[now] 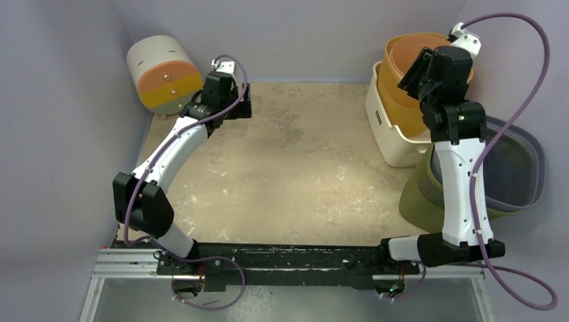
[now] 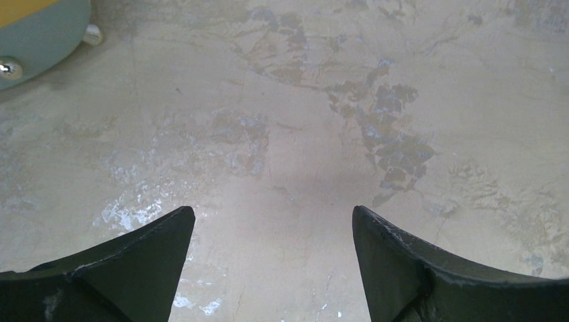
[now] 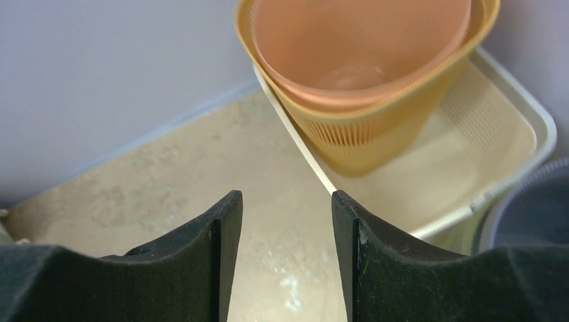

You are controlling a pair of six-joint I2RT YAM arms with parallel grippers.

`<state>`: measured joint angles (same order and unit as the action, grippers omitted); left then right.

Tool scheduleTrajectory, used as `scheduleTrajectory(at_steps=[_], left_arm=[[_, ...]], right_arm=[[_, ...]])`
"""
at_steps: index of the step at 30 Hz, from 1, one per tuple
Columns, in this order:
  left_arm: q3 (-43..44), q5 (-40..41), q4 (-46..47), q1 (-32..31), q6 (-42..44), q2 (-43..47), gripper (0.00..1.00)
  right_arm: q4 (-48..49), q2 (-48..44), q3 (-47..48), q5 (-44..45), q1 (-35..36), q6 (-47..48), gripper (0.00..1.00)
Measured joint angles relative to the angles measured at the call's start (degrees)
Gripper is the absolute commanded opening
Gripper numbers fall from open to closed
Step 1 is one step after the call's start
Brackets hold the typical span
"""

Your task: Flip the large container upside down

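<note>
A large round container (image 1: 163, 72) lies on its side at the far left corner. It has a pale body and an orange and yellow end with small metal studs. Its edge shows in the left wrist view (image 2: 33, 33) at the top left. My left gripper (image 1: 236, 109) is open and empty, well above the bare tabletop just right of the container and not touching it. My right gripper (image 1: 410, 79) is raised beside the stacked baskets at the far right. In the right wrist view the right gripper (image 3: 287, 198) is open and empty, and the left gripper (image 2: 274, 215) is open in its wrist view.
An orange bin (image 3: 362, 40) sits nested in a yellow mesh basket (image 3: 362, 131), which stands in a white basket (image 1: 392, 144). A dark grey basket (image 1: 516, 161) and an olive green one (image 1: 417, 198) sit at the right edge. Walls close the back and sides.
</note>
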<state>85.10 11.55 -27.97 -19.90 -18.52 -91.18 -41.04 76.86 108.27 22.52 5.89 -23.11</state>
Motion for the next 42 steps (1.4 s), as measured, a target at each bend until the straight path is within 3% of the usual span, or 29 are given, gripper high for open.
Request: scheduleTrajectory(at_steps=[13,23,30,39,42], left_arm=[[-2.86,-0.94,-0.15,0.0,0.02,1.95,0.84],[-5.84,-1.92,0.22,-0.02,0.0,3.04,0.84],[-6.25,-2.51,0.55,0.0,-0.42,3.04,0.85],[-6.27,-2.58,0.55,0.0,-0.44,3.89,0.85],[-6.27,-2.56,0.55,0.0,-0.44,4.55,0.85]], right_arm=[[-21.9,-1.73,-2.12,9.22,0.09,-10.93,0.55],[-24.74,-11.26,-5.18,17.79,-0.52,-12.76,0.61],[-24.98,-12.55,-12.59,19.96,-2.8,-12.79,0.55],[-24.41,-11.39,-16.28,19.96,-3.58,-12.76,0.33],[-23.5,-12.24,-17.51,19.65,-3.72,-12.83,0.04]])
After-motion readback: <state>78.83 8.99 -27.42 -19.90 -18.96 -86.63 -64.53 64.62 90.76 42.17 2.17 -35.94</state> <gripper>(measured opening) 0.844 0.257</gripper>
